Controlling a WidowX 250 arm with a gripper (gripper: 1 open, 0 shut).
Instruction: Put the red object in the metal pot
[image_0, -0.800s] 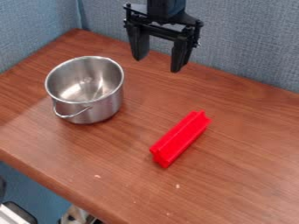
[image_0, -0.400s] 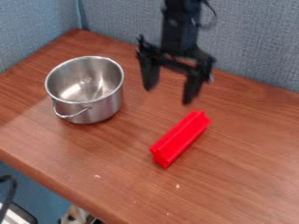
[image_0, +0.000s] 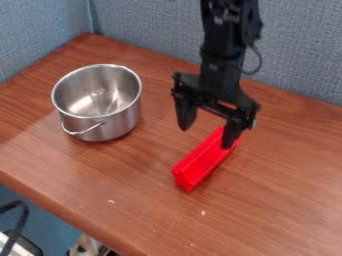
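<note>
Your gripper (image_0: 214, 122) has dropped from high behind the red object (image_0: 203, 162) to just over its far end, jaws spread wide and pointing down, nothing pinched yet, so you're lined up for the grab rather than searching. The red object lies flat on the wooden table (image_0: 80, 180), unmoved, well apart from the metal pot (image_0: 98, 101), which stands upright and empty to the block's left. No brand, label or writing readable on anything.

Arm: black throughout, slim column with dark cabling alongside. Pincer (image_0: 214, 124): black, broad crossbar, two long flat fingers (image_0: 183, 110), matte finish.
</note>
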